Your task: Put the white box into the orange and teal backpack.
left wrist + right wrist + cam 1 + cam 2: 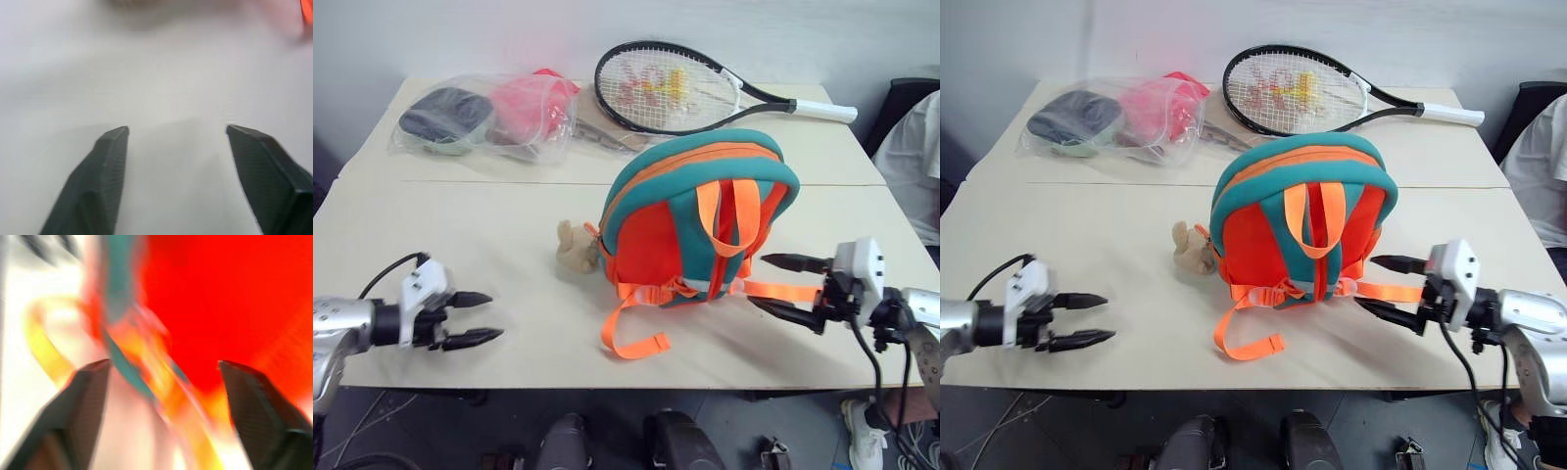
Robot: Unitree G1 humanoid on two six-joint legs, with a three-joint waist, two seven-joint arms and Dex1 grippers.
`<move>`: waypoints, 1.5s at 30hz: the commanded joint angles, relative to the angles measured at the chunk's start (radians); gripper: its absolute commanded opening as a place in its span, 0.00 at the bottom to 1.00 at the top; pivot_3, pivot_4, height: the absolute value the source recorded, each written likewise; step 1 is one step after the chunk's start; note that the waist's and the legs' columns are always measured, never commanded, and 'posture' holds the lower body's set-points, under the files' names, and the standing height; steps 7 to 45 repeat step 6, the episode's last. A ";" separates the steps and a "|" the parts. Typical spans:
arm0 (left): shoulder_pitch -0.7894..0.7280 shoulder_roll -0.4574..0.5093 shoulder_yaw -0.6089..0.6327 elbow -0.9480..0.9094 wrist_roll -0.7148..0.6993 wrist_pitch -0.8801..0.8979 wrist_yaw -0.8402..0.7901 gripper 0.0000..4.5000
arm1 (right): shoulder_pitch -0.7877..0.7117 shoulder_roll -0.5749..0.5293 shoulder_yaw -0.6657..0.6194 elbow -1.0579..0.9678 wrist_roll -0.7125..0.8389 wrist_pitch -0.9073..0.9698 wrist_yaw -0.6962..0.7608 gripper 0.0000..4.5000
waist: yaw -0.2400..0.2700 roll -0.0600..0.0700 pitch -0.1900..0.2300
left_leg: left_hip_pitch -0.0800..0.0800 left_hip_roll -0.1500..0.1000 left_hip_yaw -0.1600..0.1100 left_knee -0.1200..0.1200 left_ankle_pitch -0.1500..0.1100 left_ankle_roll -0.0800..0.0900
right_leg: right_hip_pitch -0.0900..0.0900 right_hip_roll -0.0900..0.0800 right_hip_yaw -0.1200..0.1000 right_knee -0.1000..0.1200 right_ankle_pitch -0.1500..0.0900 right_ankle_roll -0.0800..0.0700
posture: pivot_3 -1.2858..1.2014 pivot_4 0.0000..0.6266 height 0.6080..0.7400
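The orange and teal backpack [695, 230] stands upright in the middle of the table, its orange straps trailing toward the front edge and a tan plush animal [574, 250] at its left side. The white box is out of view. My left gripper [481, 317] hovers open and empty over the table's front left, well apart from the backpack. My right gripper [778, 286] is open and empty just right of the backpack, over an orange webbing strap [778, 291]; the right wrist view looks at the orange body [220, 298] between its fingers [83, 401].
At the back of the table [460, 235] lie clear plastic bags [489, 116] with dark and pink items, and a black tennis racket [680, 88]. A person in white [918, 162] sits at the far right beside the table.
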 commanded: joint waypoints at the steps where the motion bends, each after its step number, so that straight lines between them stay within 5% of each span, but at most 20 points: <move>1: 0.129 -0.012 0.139 -0.014 0.043 -0.198 -0.040 0.84 | 0.033 -0.055 -0.074 0.190 -0.102 -0.257 0.102 0.99 | -0.003 0.000 0.000 | 0.001 0.000 0.000 -0.001 0.000 0.000 | 0.002 0.000 0.000 -0.001 0.000 0.000 | 0.52 0.24 1.00; 6: 0.229 -0.056 0.230 -0.025 0.039 -0.263 -0.015 0.84 | 0.008 -0.073 -0.058 0.423 -0.160 -0.501 0.201 0.99 | -0.005 0.001 0.001 | 0.015 0.000 0.000 -0.008 -0.004 0.007 | 0.016 0.000 -0.001 -0.011 0.000 -0.001 | 0.52 0.24 1.00; 45: 0.229 -0.056 0.230 -0.025 0.039 -0.263 -0.015 0.84 | 0.008 -0.073 -0.058 0.423 -0.160 -0.501 0.201 0.99 | -0.005 0.001 0.001 | 0.015 0.000 0.000 -0.008 -0.004 0.007 | 0.016 0.000 -0.001 -0.011 0.000 -0.001 | 0.52 0.24 1.00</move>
